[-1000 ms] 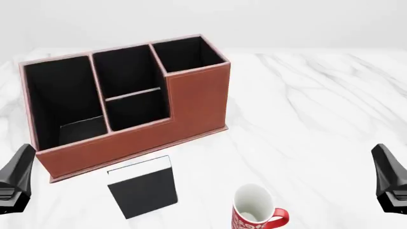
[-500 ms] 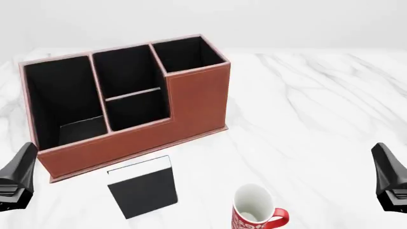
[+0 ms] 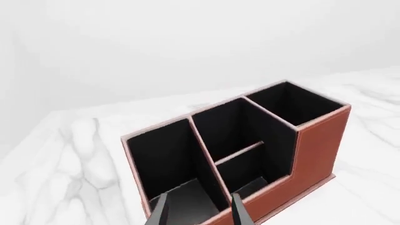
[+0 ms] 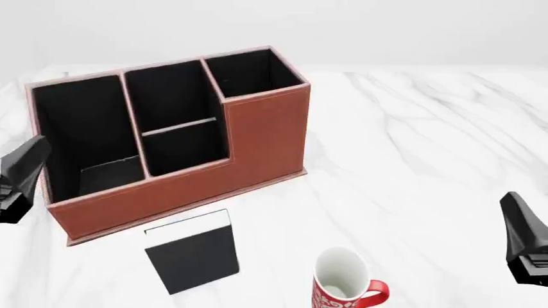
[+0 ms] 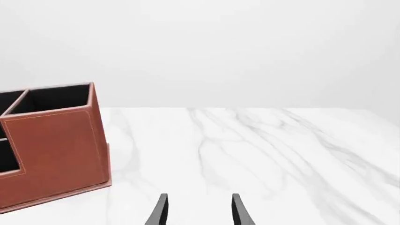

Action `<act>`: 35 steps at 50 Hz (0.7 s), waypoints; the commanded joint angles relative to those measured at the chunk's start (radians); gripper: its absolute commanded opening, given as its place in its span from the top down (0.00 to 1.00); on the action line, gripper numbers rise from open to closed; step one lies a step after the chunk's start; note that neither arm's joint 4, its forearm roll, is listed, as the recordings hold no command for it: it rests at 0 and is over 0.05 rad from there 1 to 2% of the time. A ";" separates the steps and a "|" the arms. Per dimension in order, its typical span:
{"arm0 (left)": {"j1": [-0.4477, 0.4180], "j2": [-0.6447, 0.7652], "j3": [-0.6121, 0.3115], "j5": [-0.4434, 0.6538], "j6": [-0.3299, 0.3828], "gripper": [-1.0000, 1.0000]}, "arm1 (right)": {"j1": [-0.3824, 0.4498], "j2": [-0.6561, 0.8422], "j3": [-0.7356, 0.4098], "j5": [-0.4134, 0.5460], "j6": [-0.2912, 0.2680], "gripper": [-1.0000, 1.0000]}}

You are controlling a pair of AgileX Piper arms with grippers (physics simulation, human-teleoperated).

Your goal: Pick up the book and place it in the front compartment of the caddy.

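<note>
Front view shows the caddy (image 4: pixel 171 138) empty, the book (image 4: pixel 192 251) upright on the bench before it, both fingers (image 3: pixel 161 213) (image 5: pixel 161 211) parted, empty, the left arm risen since.

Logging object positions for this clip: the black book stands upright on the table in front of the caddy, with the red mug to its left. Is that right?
Not quite. The front view shows the red mug to the right of the black book, not left. The book does stand upright on the table in front of the caddy.
</note>
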 commanded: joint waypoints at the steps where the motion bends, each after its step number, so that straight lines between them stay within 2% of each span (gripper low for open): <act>1: -0.051 0.118 -0.263 0.196 0.080 0.00 | 0.000 -0.005 0.001 0.004 0.001 0.00; 5: -0.037 0.183 -0.326 0.248 0.103 0.00 | 0.000 -0.005 0.001 0.005 0.001 0.00; 6: -0.083 0.172 -0.346 0.257 0.116 0.00 | 0.000 -0.005 0.001 0.005 0.001 0.00; 8: -0.070 0.223 -0.375 0.289 0.167 0.00 | 0.000 -0.005 0.001 0.005 0.001 0.00; 13: -0.146 0.299 -0.451 0.360 0.193 0.00 | 0.000 -0.005 0.001 0.005 0.001 0.00; 21: -0.197 0.383 -0.541 0.476 0.241 0.00 | 0.000 -0.005 0.001 0.005 0.001 0.00; 31: -0.254 0.458 -0.603 0.583 0.299 0.00 | 0.000 -0.005 0.001 0.005 0.001 0.00; 33: -0.235 0.471 -0.589 0.611 0.372 0.00 | 0.000 -0.005 0.001 0.005 0.001 0.00; 34: -0.265 0.472 -0.610 0.622 0.334 0.00 | 0.000 -0.005 0.001 0.004 0.001 0.00; 35: -0.271 0.472 -0.616 0.632 0.332 0.00 | 0.000 -0.005 0.001 0.004 0.001 0.00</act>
